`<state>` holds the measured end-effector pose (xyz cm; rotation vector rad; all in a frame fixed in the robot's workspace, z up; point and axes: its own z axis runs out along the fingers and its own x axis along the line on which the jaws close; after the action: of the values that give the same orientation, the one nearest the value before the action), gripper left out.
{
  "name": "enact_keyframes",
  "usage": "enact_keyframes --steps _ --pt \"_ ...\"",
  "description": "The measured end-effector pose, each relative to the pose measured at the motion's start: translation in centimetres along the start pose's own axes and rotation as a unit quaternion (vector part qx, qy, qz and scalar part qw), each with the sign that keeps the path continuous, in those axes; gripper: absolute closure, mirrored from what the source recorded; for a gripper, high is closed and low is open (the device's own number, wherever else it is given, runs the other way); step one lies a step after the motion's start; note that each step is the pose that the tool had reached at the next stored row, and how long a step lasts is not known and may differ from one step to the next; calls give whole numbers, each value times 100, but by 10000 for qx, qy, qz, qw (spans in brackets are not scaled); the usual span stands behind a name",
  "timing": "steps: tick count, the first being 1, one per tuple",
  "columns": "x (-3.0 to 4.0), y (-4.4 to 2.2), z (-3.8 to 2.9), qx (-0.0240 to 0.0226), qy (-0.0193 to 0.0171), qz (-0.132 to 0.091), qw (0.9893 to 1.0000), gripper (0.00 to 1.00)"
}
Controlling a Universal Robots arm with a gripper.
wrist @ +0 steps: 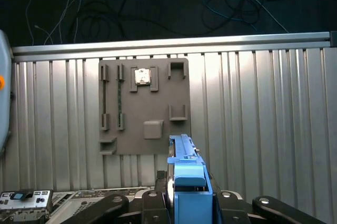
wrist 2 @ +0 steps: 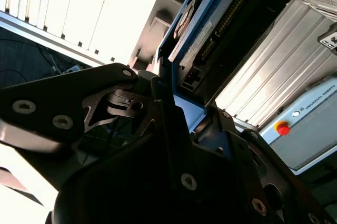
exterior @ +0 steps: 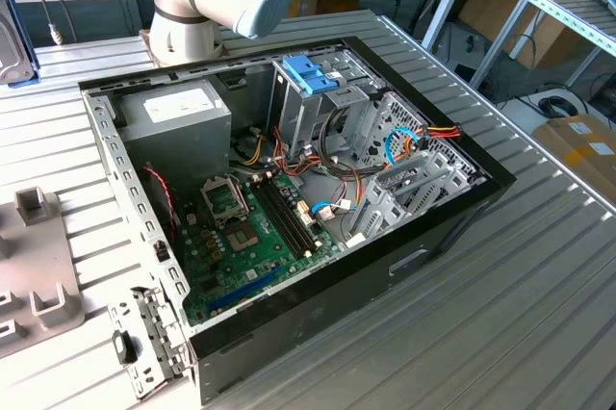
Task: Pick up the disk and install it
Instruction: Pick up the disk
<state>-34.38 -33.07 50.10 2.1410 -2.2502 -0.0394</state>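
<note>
1. Now the gripper (wrist: 188, 197) has its jaws clamped on the disk (wrist: 181, 153), held edge-on above the ribbed table (wrist: 263, 129), near the grey holder plate (wrist: 158, 103).
2. If that narrow grip slips, the disk may tilt and snag cables (exterior: 332, 174) inside the computer case (exterior: 423, 237).

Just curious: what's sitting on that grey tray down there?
A square chip sits in one holder of the tray, and a thin strip sits in another. The held disk hides one corner of the tray.
</note>
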Motion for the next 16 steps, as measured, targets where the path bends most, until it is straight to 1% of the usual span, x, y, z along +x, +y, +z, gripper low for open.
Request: enact_keyframes --steps 16 --pt "-2 -33 -1 0 6 0 10000 63"
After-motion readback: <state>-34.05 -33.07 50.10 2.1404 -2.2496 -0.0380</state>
